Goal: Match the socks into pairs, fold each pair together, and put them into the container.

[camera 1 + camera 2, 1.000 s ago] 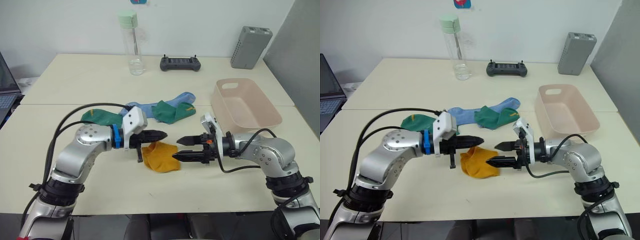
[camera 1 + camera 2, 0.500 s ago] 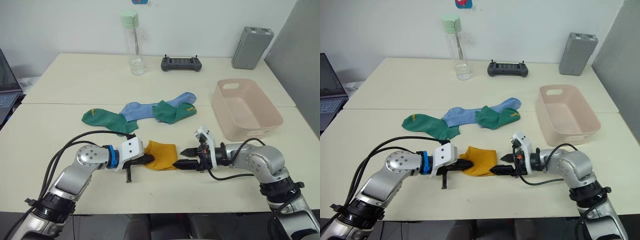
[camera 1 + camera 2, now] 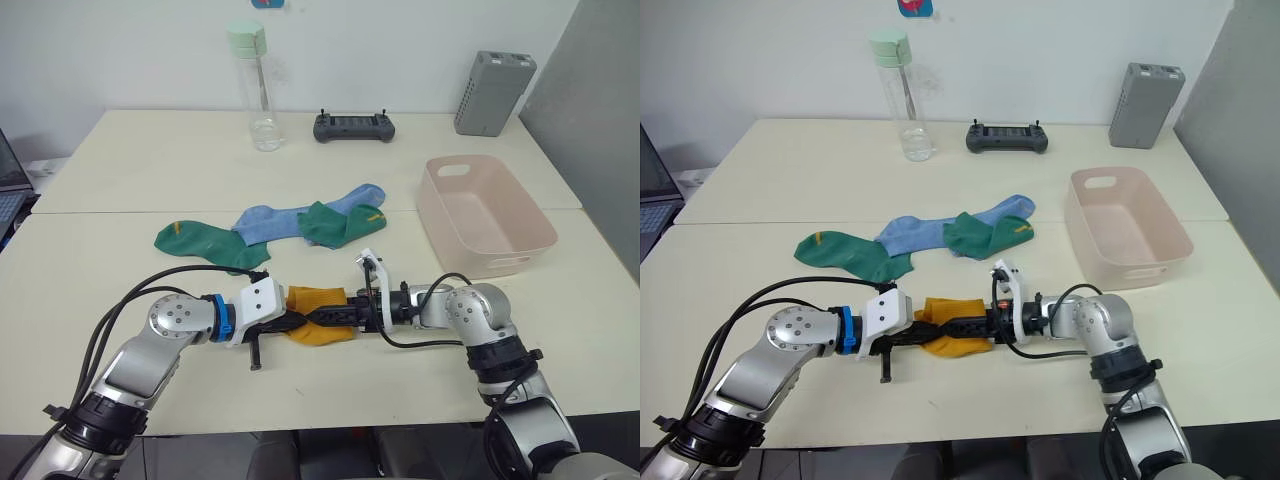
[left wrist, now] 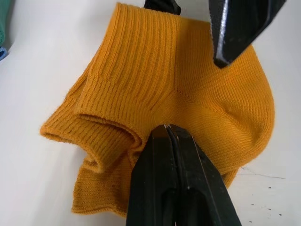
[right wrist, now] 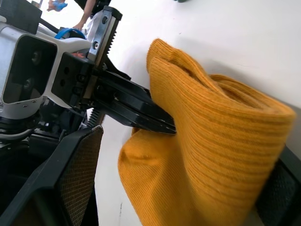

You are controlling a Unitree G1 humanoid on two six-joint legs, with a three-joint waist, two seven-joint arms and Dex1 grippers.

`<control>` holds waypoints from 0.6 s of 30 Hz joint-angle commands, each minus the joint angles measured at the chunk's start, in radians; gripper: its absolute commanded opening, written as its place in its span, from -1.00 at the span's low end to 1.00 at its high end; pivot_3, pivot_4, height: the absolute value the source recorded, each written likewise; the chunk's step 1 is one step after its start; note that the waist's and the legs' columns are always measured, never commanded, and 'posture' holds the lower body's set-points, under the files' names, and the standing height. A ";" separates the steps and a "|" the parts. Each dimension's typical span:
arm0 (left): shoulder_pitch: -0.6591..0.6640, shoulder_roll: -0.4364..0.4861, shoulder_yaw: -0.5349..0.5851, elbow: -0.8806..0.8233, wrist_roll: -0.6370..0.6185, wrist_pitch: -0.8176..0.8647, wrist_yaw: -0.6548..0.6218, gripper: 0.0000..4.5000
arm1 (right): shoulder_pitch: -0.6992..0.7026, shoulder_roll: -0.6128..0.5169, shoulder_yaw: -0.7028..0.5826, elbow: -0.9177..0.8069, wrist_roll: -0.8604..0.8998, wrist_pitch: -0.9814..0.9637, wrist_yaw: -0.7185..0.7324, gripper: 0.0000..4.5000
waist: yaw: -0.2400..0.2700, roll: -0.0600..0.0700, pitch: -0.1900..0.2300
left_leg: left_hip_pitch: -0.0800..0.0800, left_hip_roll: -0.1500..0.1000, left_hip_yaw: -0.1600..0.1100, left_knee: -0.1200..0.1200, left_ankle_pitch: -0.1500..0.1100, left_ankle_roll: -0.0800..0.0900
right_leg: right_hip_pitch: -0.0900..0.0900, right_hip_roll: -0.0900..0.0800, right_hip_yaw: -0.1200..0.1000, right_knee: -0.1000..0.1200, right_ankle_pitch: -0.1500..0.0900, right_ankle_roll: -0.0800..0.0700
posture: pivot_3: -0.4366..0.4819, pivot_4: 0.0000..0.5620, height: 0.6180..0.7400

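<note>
A folded bundle of mustard-yellow socks point(image 3: 312, 298) lies on the table near the front middle. My left gripper point(image 3: 293, 322) is shut, pressing its tips on the bundle. My right gripper point(image 3: 320, 316) reaches in from the right and stands open, its fingers point(image 5: 70, 179) on either side of the yellow bundle point(image 5: 211, 117). Behind lie a dark green sock point(image 3: 200, 243), a light blue sock point(image 3: 270, 221), a second green sock point(image 3: 335, 224) and a second blue sock point(image 3: 362, 194), partly overlapping. The pale pink container point(image 3: 530, 232) stands at the right and holds nothing.
At the back of the table stand a clear bottle point(image 3: 255, 95) with a green cap, a black controller point(image 3: 353, 126) and a grey upright box point(image 3: 494, 80). A laptop edge point(image 3: 6, 190) shows at the far left.
My right gripper has pushed left until its fingers straddle the yellow bundle. My left gripper has come down shut and presses on the bundle. The whole view has shifted slightly.
</note>
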 commanded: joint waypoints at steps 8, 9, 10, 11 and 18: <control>0.005 -0.005 0.010 -0.011 -0.006 0.012 0.000 -1.00 | -0.005 -0.032 0.065 0.007 -0.070 -0.104 0.049 -0.22 | 0.000 0.000 0.000 | 0.000 0.000 0.000 0.000 0.000 0.000 | 0.000 0.000 0.000 0.000 0.000 0.000 | -0.05 -0.47 1.00; 0.004 -0.008 0.013 -0.011 -0.011 0.013 0.000 -1.00 | -0.005 -0.035 0.062 0.005 -0.072 -0.104 0.052 -0.35 | 0.000 0.000 0.000 | 0.000 0.000 0.000 0.000 0.000 0.000 | 0.000 0.000 0.000 0.000 0.000 0.000 | -0.05 -0.47 1.00; 0.002 -0.010 0.017 -0.013 -0.016 0.017 0.001 -1.00 | -0.003 -0.039 0.061 0.003 -0.072 -0.104 0.056 -0.54 | 0.000 0.000 0.000 | 0.000 0.000 0.000 0.000 0.000 0.000 | 0.000 0.000 0.000 0.000 0.000 0.000 | -0.05 -0.47 1.00; -0.003 -0.015 0.031 -0.025 -0.049 0.043 -0.005 -1.00 | 0.001 -0.049 0.056 -0.009 -0.072 -0.105 0.062 -0.68 | 0.000 0.000 0.000 | 0.000 0.000 0.000 0.000 0.000 0.000 | 0.000 0.000 0.000 0.000 0.000 0.000 | -0.05 -0.47 1.00; -0.134 -0.064 0.211 -0.146 -0.415 0.392 0.028 -0.35 | -0.050 -0.184 -0.096 -0.166 0.021 -0.048 0.094 -1.00 | 0.009 -0.001 0.001 | -0.002 0.000 0.000 0.002 0.000 0.000 | 0.000 -0.001 0.000 -0.001 0.001 0.002 | -0.05 -0.47 1.00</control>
